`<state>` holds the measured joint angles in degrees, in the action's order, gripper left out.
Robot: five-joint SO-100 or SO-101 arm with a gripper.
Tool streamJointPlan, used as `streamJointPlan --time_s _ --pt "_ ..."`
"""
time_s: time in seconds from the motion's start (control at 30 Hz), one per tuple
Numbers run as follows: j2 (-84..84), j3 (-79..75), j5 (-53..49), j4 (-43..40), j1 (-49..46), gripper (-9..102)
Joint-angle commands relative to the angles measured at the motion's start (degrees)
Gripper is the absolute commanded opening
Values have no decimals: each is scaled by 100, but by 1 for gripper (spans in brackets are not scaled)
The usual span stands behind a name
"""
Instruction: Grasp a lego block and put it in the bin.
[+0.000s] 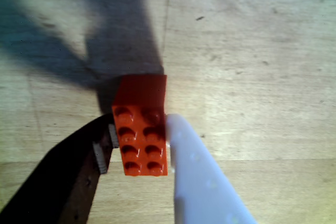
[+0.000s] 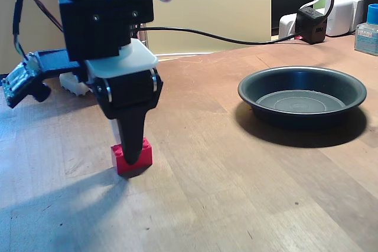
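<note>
The red lego block [image 1: 140, 132] lies studs-up in the wrist view, between my black finger [image 1: 79, 177] on its left and my white finger [image 1: 199, 177] on its right; both touch its sides. In the fixed view my gripper [image 2: 133, 154] points straight down at the lego block [image 2: 120, 162], which rests on the wooden table, with the black finger covering its middle. The bin [image 2: 301, 71], a shallow dark round pan, stands empty to the right, well apart from the gripper.
A black power adapter [image 2: 311, 22], a white plug block [image 2: 344, 9] and a blue-capped bottle [image 2: 367, 28] stand at the table's back right. A black cable [image 2: 224, 41] runs along the back. Arm parts [image 2: 26, 78] sit at the left.
</note>
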<state>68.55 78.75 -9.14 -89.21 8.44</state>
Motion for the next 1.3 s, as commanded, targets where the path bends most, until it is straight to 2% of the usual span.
streamJointPlan --time_s 0.0,0.23,0.43,0.83,1.27 --pt "132 -114 35 -246 62 0" --pt "554 -431 1143 -967 589 0" --pt "870 -360 2188 -1063 1266 0" --pt "879 -404 5265 -1063 3208 0" --pt "844 -457 6794 -1028 4271 0"
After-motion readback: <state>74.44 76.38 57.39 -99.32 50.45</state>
